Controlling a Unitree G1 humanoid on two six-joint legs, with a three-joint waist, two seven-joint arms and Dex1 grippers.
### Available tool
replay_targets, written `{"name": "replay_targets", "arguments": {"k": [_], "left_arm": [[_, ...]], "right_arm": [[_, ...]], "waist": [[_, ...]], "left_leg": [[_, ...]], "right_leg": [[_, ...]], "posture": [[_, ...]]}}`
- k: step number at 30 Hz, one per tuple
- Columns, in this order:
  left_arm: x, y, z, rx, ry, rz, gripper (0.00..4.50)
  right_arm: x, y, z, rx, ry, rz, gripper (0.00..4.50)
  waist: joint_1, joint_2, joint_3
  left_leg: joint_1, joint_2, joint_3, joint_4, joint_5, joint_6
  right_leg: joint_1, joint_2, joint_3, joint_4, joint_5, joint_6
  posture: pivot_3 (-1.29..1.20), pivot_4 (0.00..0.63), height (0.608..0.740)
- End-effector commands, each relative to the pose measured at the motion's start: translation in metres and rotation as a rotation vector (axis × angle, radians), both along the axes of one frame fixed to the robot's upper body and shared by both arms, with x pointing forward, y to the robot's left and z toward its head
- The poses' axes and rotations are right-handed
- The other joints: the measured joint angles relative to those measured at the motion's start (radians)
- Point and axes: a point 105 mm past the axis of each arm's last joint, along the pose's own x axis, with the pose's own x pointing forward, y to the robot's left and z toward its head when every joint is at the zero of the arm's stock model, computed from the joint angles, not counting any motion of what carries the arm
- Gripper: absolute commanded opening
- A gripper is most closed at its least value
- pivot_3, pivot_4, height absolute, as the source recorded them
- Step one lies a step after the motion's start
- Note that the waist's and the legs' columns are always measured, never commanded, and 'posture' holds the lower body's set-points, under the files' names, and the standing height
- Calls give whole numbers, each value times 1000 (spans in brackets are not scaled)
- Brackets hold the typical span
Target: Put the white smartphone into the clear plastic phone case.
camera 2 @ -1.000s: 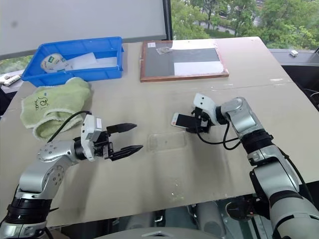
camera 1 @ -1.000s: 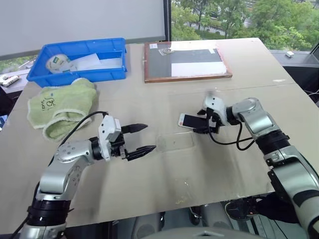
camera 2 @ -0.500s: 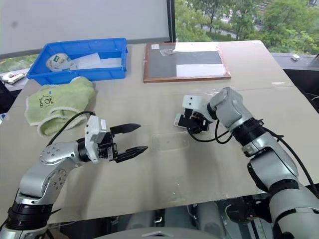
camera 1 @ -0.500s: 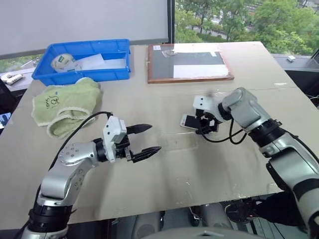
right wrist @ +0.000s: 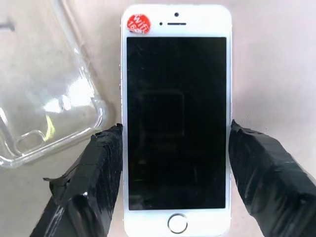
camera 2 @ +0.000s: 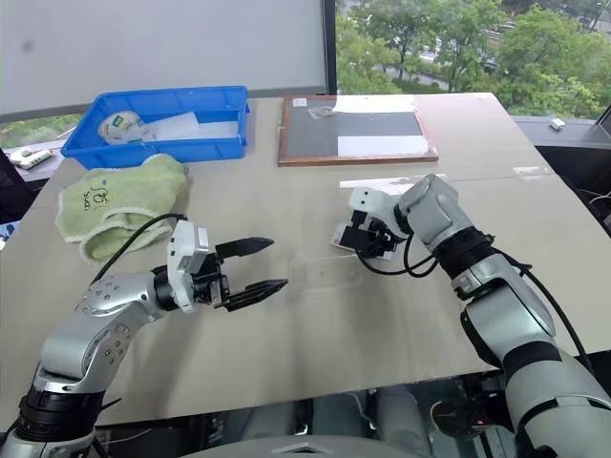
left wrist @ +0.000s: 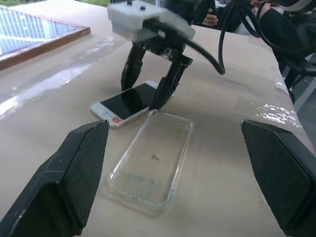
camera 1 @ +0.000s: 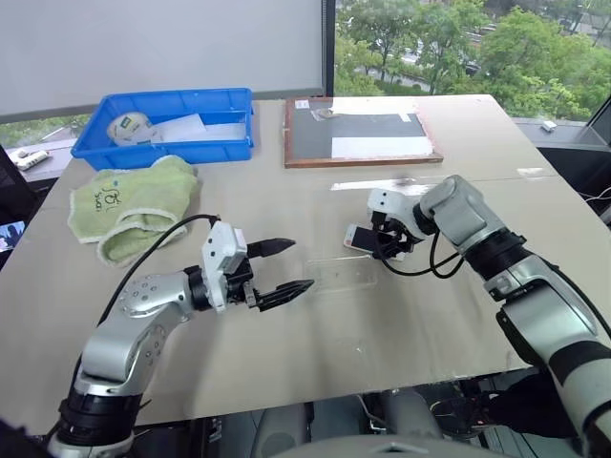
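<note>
The white smartphone [right wrist: 175, 123] lies screen up on the table, with a red sticker at one corner. It also shows in the head views [camera 1: 359, 236]. My right gripper [camera 1: 387, 242] reaches down over it, and its two pads press against the phone's long edges [right wrist: 106, 163]. The clear plastic phone case [camera 1: 342, 276] lies flat and empty just beside the phone, one corner nearly touching it [left wrist: 150, 165]. My left gripper [camera 1: 303, 263] hovers open at the case's left end, level with the table, holding nothing.
A folded green towel [camera 1: 134, 205] lies at the left. Behind it stands a blue bin [camera 1: 181, 151] holding a tape roll [camera 1: 127, 126] and papers. A wood-framed dark board [camera 1: 358, 134] lies at the back centre. The table's front edge runs close below the arms.
My right gripper has tipped further down over the phone and its fingers have closed in onto its edges. The left gripper has stayed put; the camera view has shifted.
</note>
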Motion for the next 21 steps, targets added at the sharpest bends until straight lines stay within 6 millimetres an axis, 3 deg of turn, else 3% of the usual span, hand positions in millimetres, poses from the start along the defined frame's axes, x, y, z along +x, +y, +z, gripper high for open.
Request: {"name": "replay_targets", "arguments": {"k": [1, 6, 9, 16, 21], "left_arm": [[-5, -1, 9, -6, -48, -14, 4462], [-5, 3, 4, -5, -40, -10, 4462], [-5, 6, 0, -2, -33, -10, 4462], [-3, 10, -3, 9, -27, -5, 4462], [-3, 15, -6, 31, -14, 6, 4462]], "right_arm": [[4, -15, 3, 51, -16, -80, 2849], [-2, -16, 43, 170, -60, -64, 2840], [-16, -8, 54, 189, -68, -7, 2822], [-50, 32, 67, 214, -99, 156, 2800], [-64, 48, 55, 109, -173, 281, 2800]], "waist": [[0, 4, 4], [2, 16, 14], [3, 18, 17], [-3, 19, 20], [3, 19, 23]], "left_leg": [[0, 0, 0, 0, 0, 0], [-15, -3, 0, 1, 1, 1], [-23, -4, -1, 0, 4, 5], [-32, -4, -3, 0, 1, 0], [-33, -4, -7, 1, 1, 0]], "right_leg": [[0, 0, 0, 0, 0, 0], [-12, 0, -1, 0, 1, 0], [-18, 4, -2, 1, 3, -2], [-26, 9, -6, -2, 3, 5], [-25, 9, -9, -2, 1, 8]], "posture": [[0, 150, 740], [0, 150, 740], [0, 150, 740], [0, 150, 740], [0, 150, 740]]}}
